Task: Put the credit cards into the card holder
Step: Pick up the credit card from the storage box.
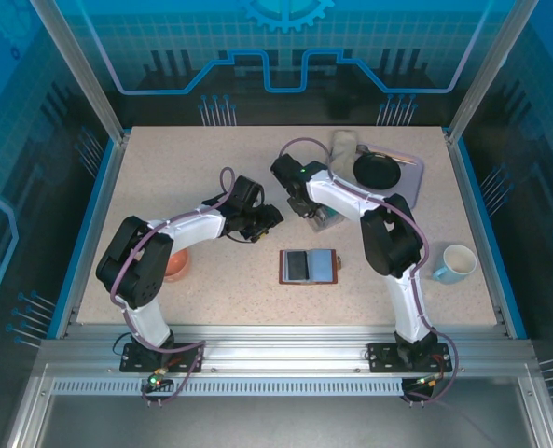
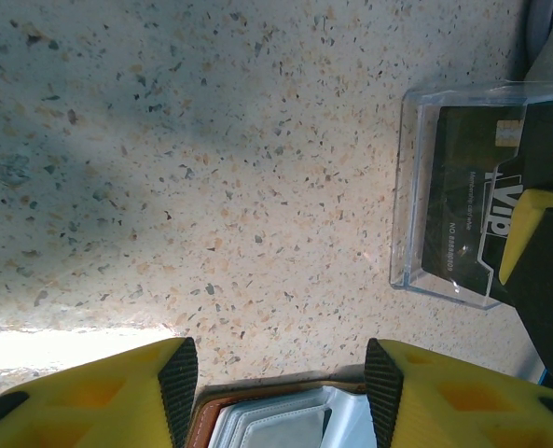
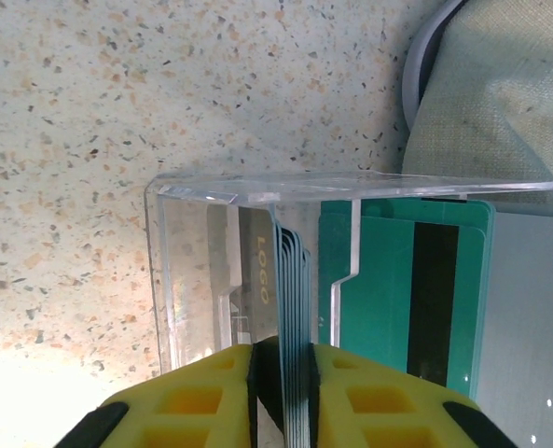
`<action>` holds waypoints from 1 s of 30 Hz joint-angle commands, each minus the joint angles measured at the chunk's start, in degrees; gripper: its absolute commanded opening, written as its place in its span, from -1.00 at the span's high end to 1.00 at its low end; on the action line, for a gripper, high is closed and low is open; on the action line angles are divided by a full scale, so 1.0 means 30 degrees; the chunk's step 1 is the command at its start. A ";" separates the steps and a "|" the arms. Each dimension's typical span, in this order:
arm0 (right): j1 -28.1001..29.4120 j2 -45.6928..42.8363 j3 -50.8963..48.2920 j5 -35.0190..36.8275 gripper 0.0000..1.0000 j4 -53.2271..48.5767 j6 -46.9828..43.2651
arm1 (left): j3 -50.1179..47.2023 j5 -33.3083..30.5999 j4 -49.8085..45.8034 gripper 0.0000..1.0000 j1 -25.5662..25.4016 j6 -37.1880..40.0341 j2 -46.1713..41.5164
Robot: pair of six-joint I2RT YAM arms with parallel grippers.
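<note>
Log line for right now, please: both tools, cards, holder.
right tool: shut on credit cards inside clear box | left tool: open, empty, near card holder | card holder: lying open on table

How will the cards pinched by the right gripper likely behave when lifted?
Probably light and stiff: the credit cards stand straight, edge-on, without sagging. Several thin ones sit together in the right gripper, so they may slide or fan apart.

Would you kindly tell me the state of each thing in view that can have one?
card holder: open, lying flat.
credit cards: stack on edge in the clear box, pinched.
left gripper: open, empty.
right gripper: shut on the credit cards.
mug: upright.
</note>
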 commanded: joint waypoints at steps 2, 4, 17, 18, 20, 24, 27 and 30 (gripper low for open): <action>-0.0622 -0.0075 -0.0394 0.0253 0.56 0.0015 -0.0332 | -0.0127 0.0117 0.0200 -0.07 0.0163 -0.0273 -0.0299; -0.0668 -0.0005 -0.0395 0.0367 0.51 0.0002 -0.0388 | -0.0107 0.0123 0.0213 -0.07 0.0138 -0.0273 -0.0271; -0.0983 0.0328 -0.0321 0.0829 0.38 0.0290 -0.1155 | 0.0011 0.0241 0.0162 -0.07 0.0139 -0.0315 -0.0145; -0.0974 0.0246 -0.0386 0.0901 0.39 0.0378 -0.1196 | 0.0039 0.0241 0.0172 -0.07 0.0140 -0.0321 -0.0118; -0.1000 0.0009 -0.0521 0.1082 0.42 0.0516 -0.1266 | 0.0039 0.0263 0.0184 -0.07 0.0152 -0.0326 -0.0088; -0.0974 -0.0304 -0.0652 0.1233 0.62 0.0603 -0.1288 | 0.0096 0.0397 0.0242 -0.07 0.0139 -0.0335 0.0054; -0.0991 -0.0480 -0.0802 0.1292 0.64 0.0676 -0.1296 | 0.0130 0.0439 0.0239 -0.07 0.0141 -0.0333 0.0068; -0.0974 -0.0647 -0.0963 0.1437 0.65 0.0734 -0.1276 | 0.0071 0.0476 0.0228 -0.06 0.0139 -0.0343 0.0050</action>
